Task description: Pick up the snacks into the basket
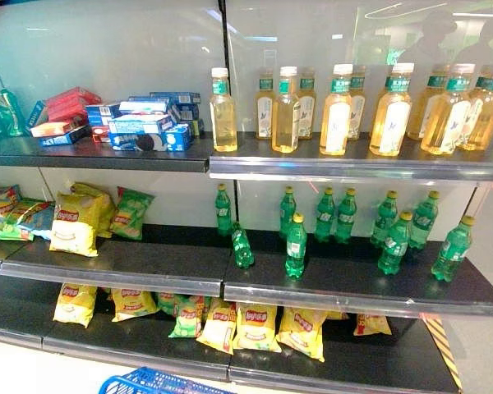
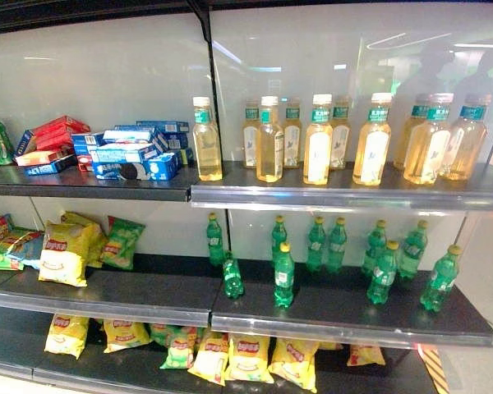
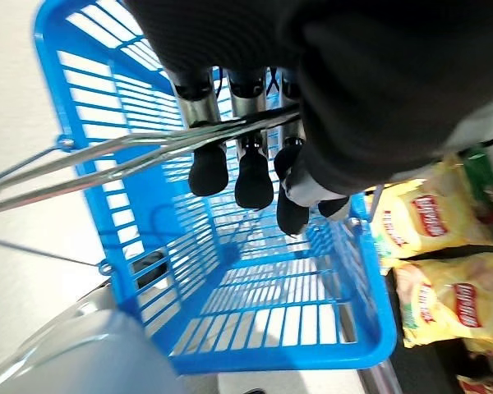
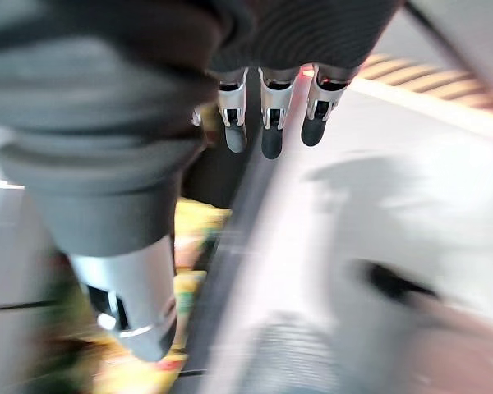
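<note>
A: We see our left hand (image 3: 255, 156) curled round the blue basket's (image 3: 230, 271) wire handle (image 3: 107, 152); only its rim peeks in up front.

B: Right hand (image 4: 267, 107) hangs w/ loose fingers, blurry. Snack bags (image 1: 255, 326) lie on the bottom shelf (image 1: 140, 341), some half hidden.

snack bags (image 1: 74, 223) left, bottles (image 1: 296, 246) right — same shelf (image 1: 115, 267)

Basket (image 3: 255, 328): blue plastic lattice, thin bare-metal wire handles (image 3: 148, 148). Snack bags (image 1: 76, 223): glossy, crinkled film. Shelves (image 1: 115, 263): matt dark.
</note>
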Robot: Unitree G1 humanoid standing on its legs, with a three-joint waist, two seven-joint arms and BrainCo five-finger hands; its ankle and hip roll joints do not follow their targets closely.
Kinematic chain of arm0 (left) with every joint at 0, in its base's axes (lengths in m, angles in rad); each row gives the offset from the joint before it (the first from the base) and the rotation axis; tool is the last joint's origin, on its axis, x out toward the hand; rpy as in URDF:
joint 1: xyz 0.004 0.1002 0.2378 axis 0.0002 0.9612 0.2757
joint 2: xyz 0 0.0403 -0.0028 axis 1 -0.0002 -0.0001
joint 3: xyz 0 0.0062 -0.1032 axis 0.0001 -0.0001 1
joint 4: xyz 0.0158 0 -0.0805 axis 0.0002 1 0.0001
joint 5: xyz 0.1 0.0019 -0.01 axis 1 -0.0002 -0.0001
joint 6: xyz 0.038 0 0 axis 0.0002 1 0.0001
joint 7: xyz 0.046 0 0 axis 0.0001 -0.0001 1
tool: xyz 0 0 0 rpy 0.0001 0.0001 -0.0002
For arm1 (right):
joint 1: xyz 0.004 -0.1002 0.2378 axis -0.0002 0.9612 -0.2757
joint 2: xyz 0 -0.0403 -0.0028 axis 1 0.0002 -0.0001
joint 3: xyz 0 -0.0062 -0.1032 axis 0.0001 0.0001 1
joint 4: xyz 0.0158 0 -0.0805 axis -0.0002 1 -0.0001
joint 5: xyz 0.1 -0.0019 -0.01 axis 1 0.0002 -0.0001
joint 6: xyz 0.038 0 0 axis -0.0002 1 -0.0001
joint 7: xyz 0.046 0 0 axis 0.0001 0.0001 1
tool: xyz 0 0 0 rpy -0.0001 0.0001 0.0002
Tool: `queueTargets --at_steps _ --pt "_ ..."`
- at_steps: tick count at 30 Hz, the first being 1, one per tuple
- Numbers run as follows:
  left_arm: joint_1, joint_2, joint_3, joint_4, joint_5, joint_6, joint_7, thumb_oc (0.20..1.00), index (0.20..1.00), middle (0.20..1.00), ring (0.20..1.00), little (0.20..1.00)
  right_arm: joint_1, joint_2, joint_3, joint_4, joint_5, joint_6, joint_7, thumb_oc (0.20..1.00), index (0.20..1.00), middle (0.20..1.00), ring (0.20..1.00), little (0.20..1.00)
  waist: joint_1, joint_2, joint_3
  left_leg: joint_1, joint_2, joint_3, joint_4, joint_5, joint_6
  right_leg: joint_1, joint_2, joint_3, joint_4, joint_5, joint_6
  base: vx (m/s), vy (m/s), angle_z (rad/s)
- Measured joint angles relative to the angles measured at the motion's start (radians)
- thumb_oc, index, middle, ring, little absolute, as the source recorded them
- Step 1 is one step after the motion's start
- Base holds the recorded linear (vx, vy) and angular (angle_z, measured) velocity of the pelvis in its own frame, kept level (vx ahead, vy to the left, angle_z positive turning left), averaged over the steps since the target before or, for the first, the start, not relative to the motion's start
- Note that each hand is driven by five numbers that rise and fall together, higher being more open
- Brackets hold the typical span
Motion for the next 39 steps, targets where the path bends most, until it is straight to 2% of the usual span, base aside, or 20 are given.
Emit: queueTargets --at_steps 2,5,11,18,26,27,31,39 --pt "0.008 0.002 0.025 -0.006 0.0 -0.002 0.002 0.2 0.2 0.2 0.2 0.2 0.012 -0.048 -0.052 -0.128 0.0 -0.033 0.001 1.0 1.0 1.0 1.0 1.0 -0.001 -0.001 -0.002 0.001 0.002 0.001 0.0 0.001 -0.005 0.001 -0.001 0.0 0.0 -0.001 -0.001 0.0 0.0 0.0" --pt "0.012 0.001 0.061 -0.002 0.0 -0.002 0.005 0.2 0.2 0.2 0.2 0.2 0.037 -0.092 -0.116 -0.227 0.0 -0.032 0.005 1.0 1.0 1.0 1.0 1.0 -0.002 -0.01 0.003 0.001 0.004 0.003 0.0 0.0 -0.006 0.0 0.001 0.0 0.0 -0.001 -0.001 0.0 0.0 0.0" --pt "0.019 0.008 0.085 -0.03 -0.004 0.001 0.012 0.2 0.2 0.2 0.2 0.2 0.056 -0.099 -0.209 -0.293 0.04 -0.036 -0.001 1.0 1.0 1.0 1.0 1.0 -0.005 -0.02 0.016 0.001 0.004 0.012 0.0 -0.001 -0.005 -0.001 -0.001 0.002 0.0 -0.001 -0.001 0.0 0.0 0.0" --pt "0.039 0.016 0.113 -0.166 -0.023 0.0 0.025 0.2 0.2 0.2 0.2 0.2 0.063 -0.093 -0.223 -0.416 0.078 -0.052 -0.017 1.0 1.0 1.0 1.0 1.0 -0.004 -0.021 0.033 0.001 0.004 0.012 0.0 -0.001 -0.004 -0.001 0.0 0.002 0.0 -0.001 0.0 0.0 0.0 0.0" --pt "0.137 0.081 0.165 -0.519 -0.135 -0.001 0.042 0.2 0.2 0.2 0.2 0.2 0.052 -0.052 -0.243 -0.441 0.078 -0.061 -0.037 1.0 1.0 1.0 1.0 1.0 0.003 -0.035 0.049 0.0 0.003 0.012 0.0 0.0 -0.006 -0.001 -0.001 0.001 0.0 -0.001 0.0 0.0 0.0 0.0" --pt "0.146 0.084 0.181 -0.562 -0.161 -0.016 0.041 0.2 0.2 0.2 0.2 0.2 0.053 -0.047 -0.244 -0.44 0.078 -0.061 -0.038 1.0 1.0 1.0 1.0 1.0 0.005 -0.035 0.05 0.0 0.003 0.011 0.0 0.0 -0.006 0.0 -0.001 0.001 0.0 -0.001 0.0 0.0 0.0 0.0" --pt "0.147 0.081 0.196 -0.625 -0.2 -0.018 0.04 0.2 0.2 0.2 0.2 0.2 0.05 -0.02 -0.241 -0.44 0.077 -0.06 -0.038 1.0 1.0 1.0 1.0 1.0 0.006 -0.034 0.052 0.0 0.003 0.008 0.0 0.0 -0.006 0.0 -0.001 0.0 0.0 -0.001 0.0 0.0 0.0 0.0" --pt "0.148 0.078 0.192 -0.626 -0.207 -0.021 0.035 0.2 0.2 0.2 0.2 0.2 -0.028 -0.026 -0.213 -0.434 0.075 -0.056 -0.052 1.0 1.0 1.0 1.0 1.0 0.005 -0.035 0.056 0.001 0.004 0.008 0.001 0.001 -0.005 0.001 0.0 0.001 0.0 -0.001 0.0 0.0 0.0 0.0"
